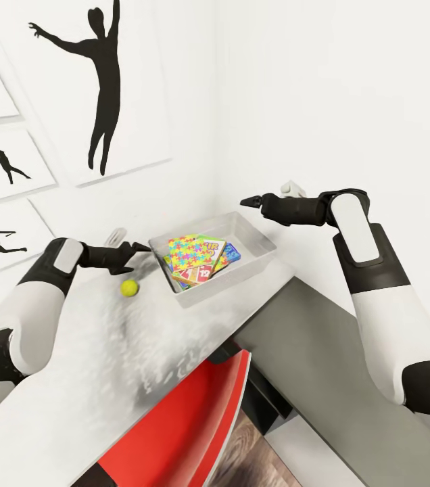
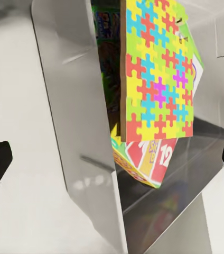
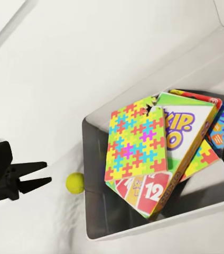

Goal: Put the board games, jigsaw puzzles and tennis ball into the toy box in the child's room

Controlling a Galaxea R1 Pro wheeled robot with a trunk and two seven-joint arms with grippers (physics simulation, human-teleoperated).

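Boxes already stacked in the toy box (image 1: 255, 260) near the table's (image 1: 107, 379) far corner, the empty, wide open left gripper (image 1: 140, 247) nears the tennis ball (image 1: 130, 288) beside it.

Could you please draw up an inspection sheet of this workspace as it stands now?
Surface: pale table, bare near the robot.
Job's things: toy box holds a jigsaw puzzle and stacked board games; tennis ball lies on the table outside it.
Clutter: nothing seen.
End effectors: left end effector open beside the box, above the ball; right end effector over the box, state unclear.
Cables: nothing seen.
Surroundings: silhouette pictures on the wall, red chair below.
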